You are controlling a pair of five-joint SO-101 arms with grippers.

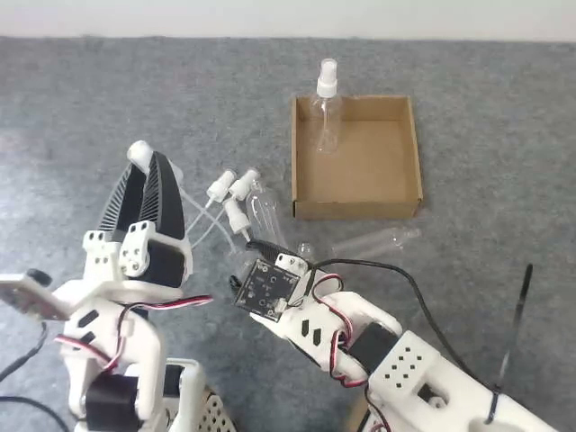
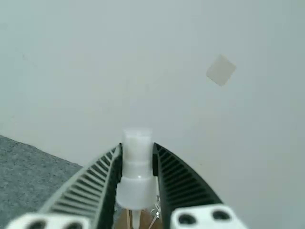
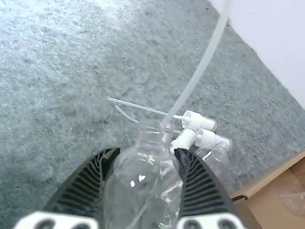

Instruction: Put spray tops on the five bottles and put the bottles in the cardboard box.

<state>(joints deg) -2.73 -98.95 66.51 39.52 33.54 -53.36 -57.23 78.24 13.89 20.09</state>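
Spray top (image 2: 137, 164) is clamped in the left gripper (image 1: 148, 162) over the bench's (image 1: 504, 117) left half. Its tube (image 3: 200, 67) is seen entering a clear bottle (image 3: 143, 191) clenched by the right gripper (image 3: 145, 152). 1 capped bottle (image 1: 327, 112) is seen in the cardboard box (image 1: 355, 209), right of centre.

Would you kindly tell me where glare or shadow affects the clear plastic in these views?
Right wrist view: small bright glints on the held bottle; left wrist view: the spray top is evenly lit, no hard shadow; high view: the capped bottle at the cardboard box shows only faint glare.
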